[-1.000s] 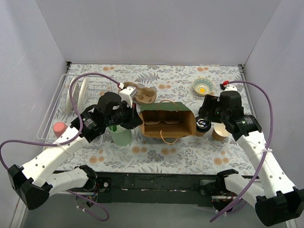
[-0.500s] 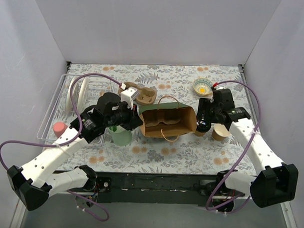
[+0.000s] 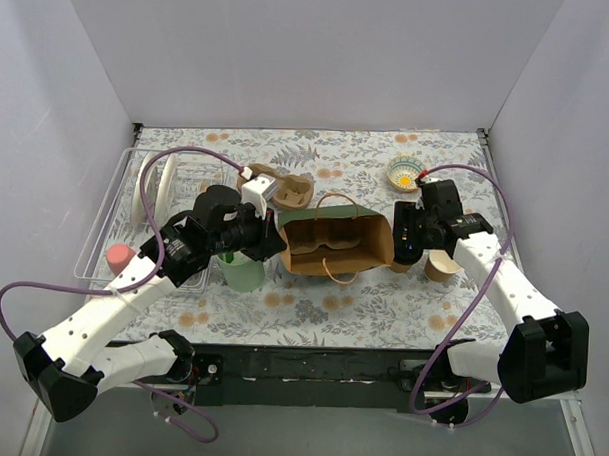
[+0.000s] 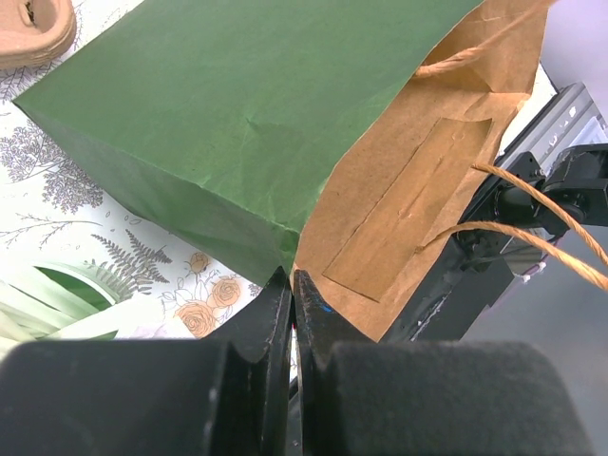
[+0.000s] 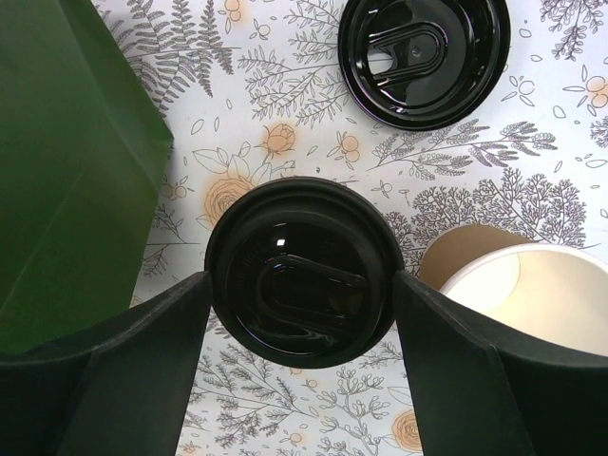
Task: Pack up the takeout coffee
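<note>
Clasping the takeout coffee (image 5: pixel 299 266), the right pincer (image 5: pixel 301 285) spreads lid-wide — left pincer (image 4: pixel 293 283) pinched tight on the paper bag (image 4: pixel 237 114).

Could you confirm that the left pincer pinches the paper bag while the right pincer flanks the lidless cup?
Not quite: the right wrist view shows the right pincer flanking the lidded takeout coffee; the lidless cup stands beside it. Otherwise correct.

This was a robot test cell in a lab, dressed as a kitchen counter. Plain pale grey walls (image 3: pixel 310 58) boxed the table on three sides. Two white-and-black robot arms (image 3: pixel 101 316) stood bolted to a black metal rail (image 3: pixel 309 376), trailing purple cables (image 3: pixel 192 149). A floral-printed tablecloth (image 3: pixel 312 308), a wire dish rack (image 3: pixel 103 211) holding white plates (image 3: pixel 166 183) and a small patterned bowl (image 3: pixel 406 173) supplied the kitchen dressing.
</note>
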Tool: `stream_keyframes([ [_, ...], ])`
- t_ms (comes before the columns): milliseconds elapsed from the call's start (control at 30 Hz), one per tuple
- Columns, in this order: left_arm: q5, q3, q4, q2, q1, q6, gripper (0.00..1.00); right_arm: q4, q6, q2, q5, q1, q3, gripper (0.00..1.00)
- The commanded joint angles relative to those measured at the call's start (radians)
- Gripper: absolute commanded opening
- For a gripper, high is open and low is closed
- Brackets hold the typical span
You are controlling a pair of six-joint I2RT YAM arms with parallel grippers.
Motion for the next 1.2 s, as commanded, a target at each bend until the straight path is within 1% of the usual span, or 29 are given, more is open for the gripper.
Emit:
stream_keyframes([
  [0, 0.009, -0.016, -0.003, -0.034, -0.002, 0.014, 0.00, 0.025, -0.014, 0.009, -0.002, -0.004, -0.017, 0.82],
  [133, 0.008, -0.011, -0.001, -0.036, -0.002, 0.014, 0.00, 0.019, -0.014, 0.009, 0.026, -0.004, -0.026, 0.80],
  [333, 0.009, -0.025, 0.002, -0.045, -0.002, 0.005, 0.00, 0.025, -0.001, 0.015, 0.040, -0.004, -0.038, 0.82],
  [700, -0.009, -0.021, -0.001, -0.045, -0.002, 0.005, 0.00, 0.008, 0.022, -0.020, 0.046, -0.004, 0.014, 0.84],
  [967, -0.044, -0.021, -0.018, -0.040, -0.002, 0.041, 0.00, 0.001, 0.023, -0.003, 0.035, -0.006, 0.071, 0.84],
  [1167, -0.053, -0.010, -0.024, -0.036, -0.002, 0.048, 0.00, 0.004, 0.028, 0.011, 0.024, -0.006, 0.068, 0.84],
])
